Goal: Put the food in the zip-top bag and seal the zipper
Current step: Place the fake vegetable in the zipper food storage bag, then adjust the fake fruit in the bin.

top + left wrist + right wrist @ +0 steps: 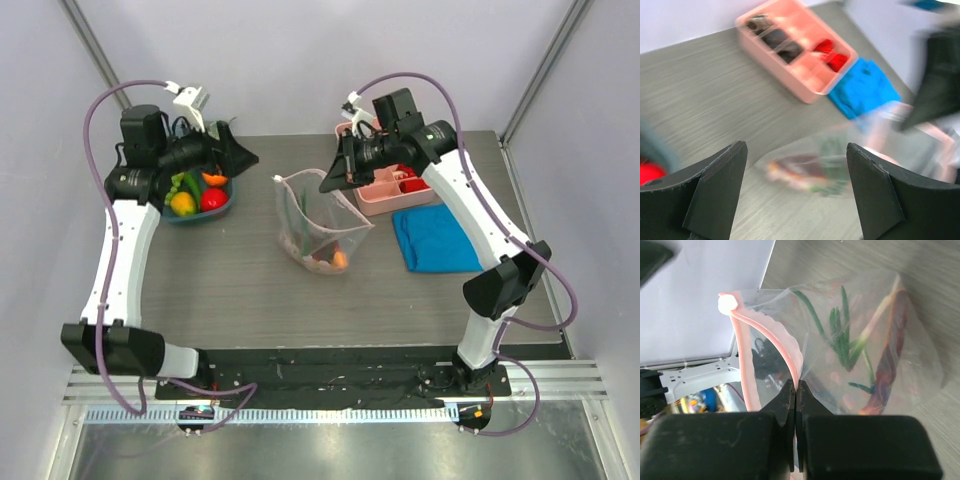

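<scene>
Over mid-table, reaches in with bent arm (470,210), pinches zipper (742,355) in right gripper (796,390), bag (318,225) hanging below; holds left gripper (796,147) spread near food (200,195).

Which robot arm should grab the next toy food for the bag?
The left one, probably. Its left tool is open and empty, right by the blue bowl of food. The right tool is shut on the bag's pink edge, holding it up and open, so it looks busy.

Motion blur smears the zip-top bag (810,167) in the left wrist view, contents unreadable. The left arm (160,160) partly hides the bowl (196,219).
</scene>
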Available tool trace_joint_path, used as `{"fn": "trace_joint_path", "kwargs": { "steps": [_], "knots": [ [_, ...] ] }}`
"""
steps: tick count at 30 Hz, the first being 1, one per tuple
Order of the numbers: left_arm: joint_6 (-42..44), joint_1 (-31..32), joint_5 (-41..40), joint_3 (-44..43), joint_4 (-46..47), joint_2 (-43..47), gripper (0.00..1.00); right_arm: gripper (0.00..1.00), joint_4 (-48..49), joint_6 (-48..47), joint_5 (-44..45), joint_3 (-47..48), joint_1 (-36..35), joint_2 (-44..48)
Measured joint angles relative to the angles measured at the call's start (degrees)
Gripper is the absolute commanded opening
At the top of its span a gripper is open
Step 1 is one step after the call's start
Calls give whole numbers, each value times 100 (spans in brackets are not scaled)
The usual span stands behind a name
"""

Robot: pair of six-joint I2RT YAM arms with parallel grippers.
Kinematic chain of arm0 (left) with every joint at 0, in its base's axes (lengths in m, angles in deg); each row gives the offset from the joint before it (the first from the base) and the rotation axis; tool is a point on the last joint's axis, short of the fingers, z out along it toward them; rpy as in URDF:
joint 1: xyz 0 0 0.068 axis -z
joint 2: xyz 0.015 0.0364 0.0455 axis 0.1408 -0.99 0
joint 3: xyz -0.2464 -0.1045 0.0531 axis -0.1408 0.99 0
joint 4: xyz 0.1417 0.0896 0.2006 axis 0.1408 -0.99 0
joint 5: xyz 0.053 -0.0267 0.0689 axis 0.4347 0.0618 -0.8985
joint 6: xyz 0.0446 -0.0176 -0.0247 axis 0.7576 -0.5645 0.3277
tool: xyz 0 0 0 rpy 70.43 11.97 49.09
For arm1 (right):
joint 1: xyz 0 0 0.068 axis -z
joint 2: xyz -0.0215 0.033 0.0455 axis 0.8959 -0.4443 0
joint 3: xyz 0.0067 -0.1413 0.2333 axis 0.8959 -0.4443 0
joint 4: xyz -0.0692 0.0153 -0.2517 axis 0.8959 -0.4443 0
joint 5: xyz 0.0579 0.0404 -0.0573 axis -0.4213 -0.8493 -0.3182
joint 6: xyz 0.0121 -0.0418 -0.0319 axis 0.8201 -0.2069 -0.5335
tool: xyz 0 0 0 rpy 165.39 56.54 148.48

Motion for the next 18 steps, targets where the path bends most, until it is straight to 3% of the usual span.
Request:
{"fn": "trace_joint_path", "kwargs": {
  "steps": [5, 10, 18],
  "knots": [
    [-343, -520, -811, -26, 170, -575, 87, 1, -162, -96, 581, 107, -37, 356],
    [-323, -894, -1700, -577, 103, -1497, 90, 1, -181, 68, 1246, 177, -133, 437],
    [-160, -1060, -2599, -1816, 452, -3283, 96, 1, -35, 387, 1674, 896, -142, -909]
  ]
}}
